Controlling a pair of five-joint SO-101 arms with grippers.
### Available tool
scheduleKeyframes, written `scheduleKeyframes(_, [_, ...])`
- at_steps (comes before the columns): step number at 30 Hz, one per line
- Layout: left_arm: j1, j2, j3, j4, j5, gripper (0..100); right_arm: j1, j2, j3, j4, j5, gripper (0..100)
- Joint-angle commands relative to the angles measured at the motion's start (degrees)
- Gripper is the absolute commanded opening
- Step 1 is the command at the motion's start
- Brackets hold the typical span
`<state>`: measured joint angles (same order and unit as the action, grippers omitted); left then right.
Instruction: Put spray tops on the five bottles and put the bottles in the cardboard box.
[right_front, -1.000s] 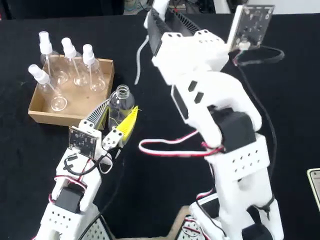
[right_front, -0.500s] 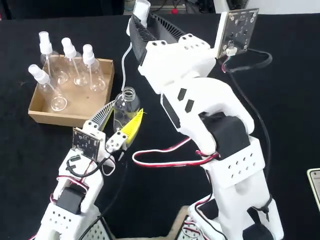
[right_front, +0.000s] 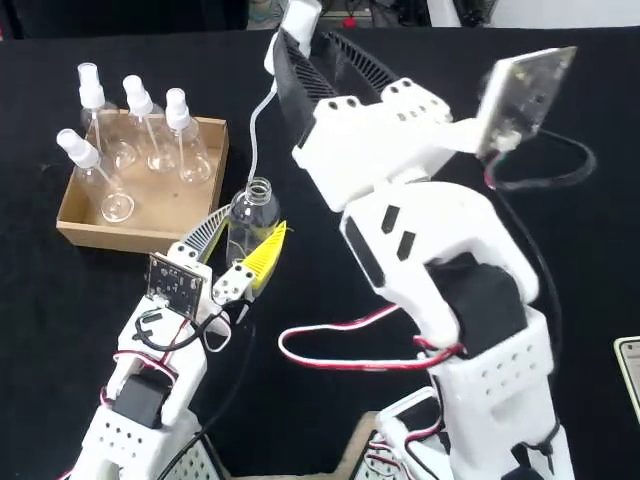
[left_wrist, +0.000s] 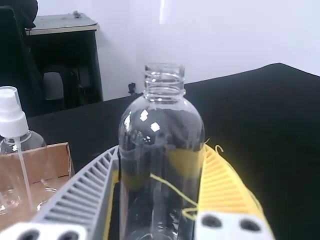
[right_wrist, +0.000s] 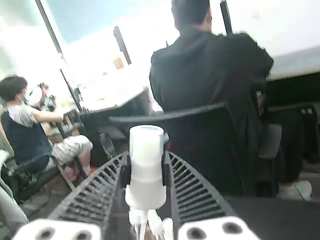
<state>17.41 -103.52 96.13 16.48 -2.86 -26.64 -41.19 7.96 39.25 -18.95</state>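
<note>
High view: on the black cloth table (right_front: 580, 300), the left gripper (right_front: 253, 222) closes one grey and one yellow ribbed finger on a clear, round-shouldered plastic bottle (right_front: 249, 208). The bottle stands upright with its neck open, just right of the near right corner of the cardboard box (right_front: 105, 237). Four capped bottles (right_front: 150, 135) stand in the box at the far left. Farther back, the right gripper (right_front: 303, 36) pinches a white spray top (right_front: 300, 14), and its thin tube (right_front: 257, 125) hangs down toward the bottle.

Left wrist view: the bottle (left_wrist: 160, 145) has a threaded neck and sits snugly between the ribbed fingers (left_wrist: 220, 182). A capped bottle (left_wrist: 12, 125) and the box (left_wrist: 47, 162) are to its left.

Right wrist view: the cylindrical spray top (right_wrist: 146, 165) is clamped between black ribbed fingers (right_wrist: 95, 197).

Since half a second ago the right arm has swung slightly right, carrying the spray top with it. The left gripper and bottle have kept their place.
</note>
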Motion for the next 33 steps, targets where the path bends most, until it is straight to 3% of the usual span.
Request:
scheduleKeyframes(1, [0.5,-1.1,1.2,0.4,0.4,13,-0.3,-1.5,0.2,-1.8,0.7,1.1])
scheduleKeyframes(13, [0.5,-1.1,1.2,0.4,0.4,13,0.5,-1.4,3.5,-2.1,0.7,1.1])
scheduleKeyframes(21, [0.5,-1.1,1.2,0.4,0.2,13,0.5,-1.5,10.1,-10.3,0.7,1.1])
scheduleKeyframes(33, [0.5,-1.1,1.2,0.4,0.1,13,1.7,-1.9,8.6,-10.3,3.3,1.1])
